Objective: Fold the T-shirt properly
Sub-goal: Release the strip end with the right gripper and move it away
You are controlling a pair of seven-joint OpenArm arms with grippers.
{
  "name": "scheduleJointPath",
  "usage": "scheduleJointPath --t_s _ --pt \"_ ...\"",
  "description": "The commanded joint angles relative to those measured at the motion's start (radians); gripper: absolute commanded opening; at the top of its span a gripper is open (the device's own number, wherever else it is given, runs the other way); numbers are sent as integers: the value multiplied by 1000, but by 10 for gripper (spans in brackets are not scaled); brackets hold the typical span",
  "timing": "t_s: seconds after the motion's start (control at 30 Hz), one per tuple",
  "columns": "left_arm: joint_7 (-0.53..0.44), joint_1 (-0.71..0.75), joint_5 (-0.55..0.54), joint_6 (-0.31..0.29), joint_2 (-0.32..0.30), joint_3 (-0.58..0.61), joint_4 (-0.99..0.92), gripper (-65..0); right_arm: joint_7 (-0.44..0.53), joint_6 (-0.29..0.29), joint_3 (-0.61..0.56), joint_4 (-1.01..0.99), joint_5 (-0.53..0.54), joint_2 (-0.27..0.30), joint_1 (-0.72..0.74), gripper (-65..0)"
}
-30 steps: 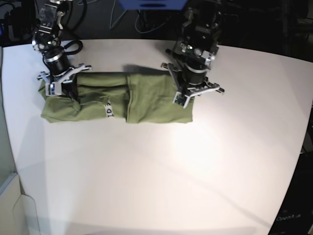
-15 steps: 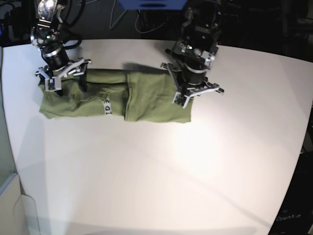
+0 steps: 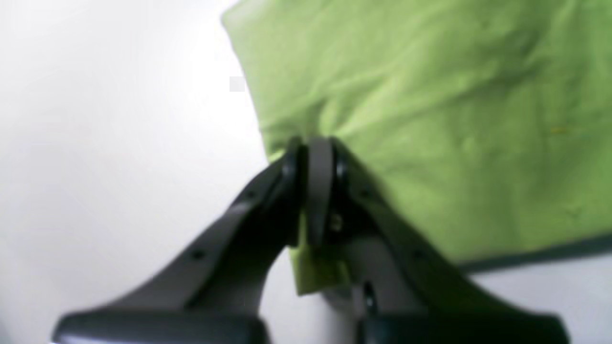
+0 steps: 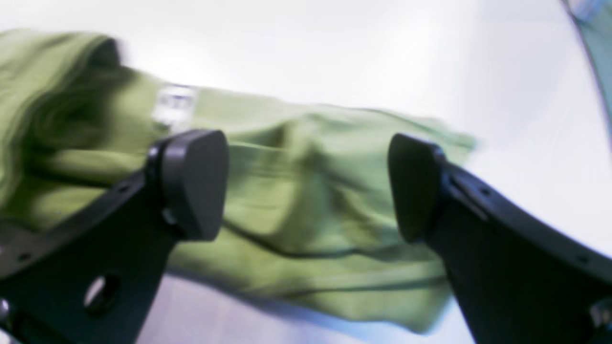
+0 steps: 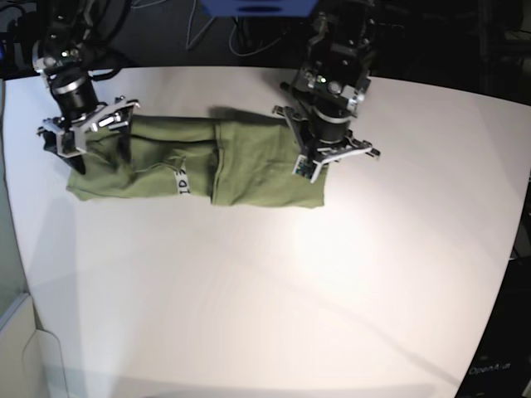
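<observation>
The olive-green T-shirt (image 5: 249, 170) lies as a long folded band across the back of the white table, its white label (image 5: 181, 182) near the middle. My left gripper (image 5: 309, 170) sits at the band's right end. In the left wrist view the left gripper (image 3: 313, 148) is shut, with a fold of the T-shirt (image 3: 430, 119) pinched between its fingers. My right gripper (image 5: 93, 153) hovers over the band's left end. In the right wrist view the right gripper (image 4: 306, 186) is open, with the T-shirt (image 4: 306, 200) and the label (image 4: 174, 102) below it and nothing held.
The white table (image 5: 265, 290) stretches wide in front of the shirt, with its curved left edge (image 5: 18, 249) close to the right arm. Dark cables and a blue object (image 5: 257, 7) lie behind the table's back edge.
My right gripper has opened, let go of the shirt's left end, and drawn back up. The cloth there has settled flatter. The left gripper has stayed put.
</observation>
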Motion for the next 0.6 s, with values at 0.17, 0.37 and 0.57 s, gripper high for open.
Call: scheduleJointPath --t_s 0.17,0.37,0.57 --pt "-5 1 1 4 7 1 13 -632 -63 9 32 -104 17 72 99 -158" --pt "-5 12 1 4 7 1 21 -632 -125 81 121 -142 15 76 177 -158" --pt "-5 10 1 6 6 1 21 -632 -162 83 154 -151 17 83 202 -158"
